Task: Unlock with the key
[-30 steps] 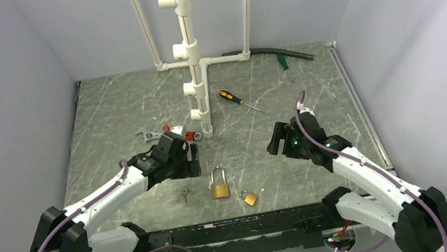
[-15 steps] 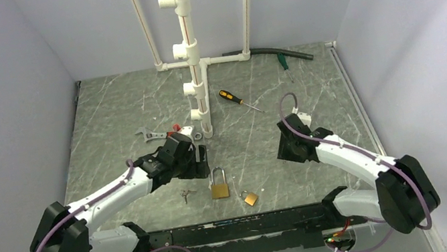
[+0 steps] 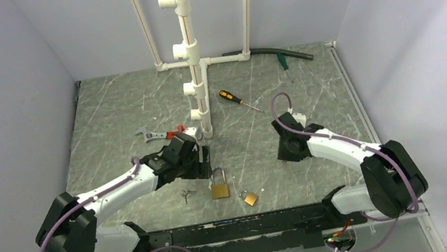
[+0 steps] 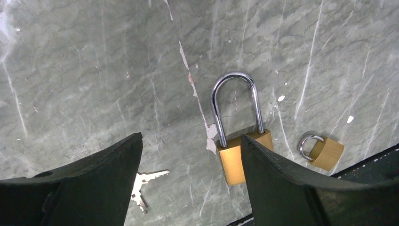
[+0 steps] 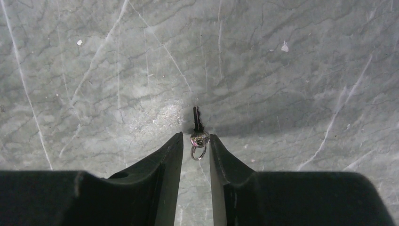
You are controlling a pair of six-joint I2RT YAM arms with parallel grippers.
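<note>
A tiny silver key [image 5: 198, 134] on a small ring lies on the table, its head between the fingertips of my right gripper [image 5: 196, 136]. The jaws have narrowed around it, with a slim gap still showing on the left side. In the top view my right gripper [image 3: 287, 153] points down at the table. The larger brass padlock [image 4: 237, 157] [image 3: 219, 186] lies flat with its shackle shut. My left gripper [image 4: 192, 138] [image 3: 203, 159] hovers open over it. Silver keys [image 4: 146, 179] [image 3: 185, 194] lie beside the left finger, partly hidden by it.
A smaller brass padlock [image 4: 327, 151] [image 3: 250, 197] lies near the front rail. A white pipe frame [image 3: 196, 69] stands at the back middle. A black-and-orange screwdriver [image 3: 233, 99], a red-handled wrench [image 3: 153, 135] and a black hose [image 3: 270, 53] lie farther back.
My right gripper tipped down onto the table and its jaws narrowed around the ringed key. My left gripper slid right, toward the larger padlock.
</note>
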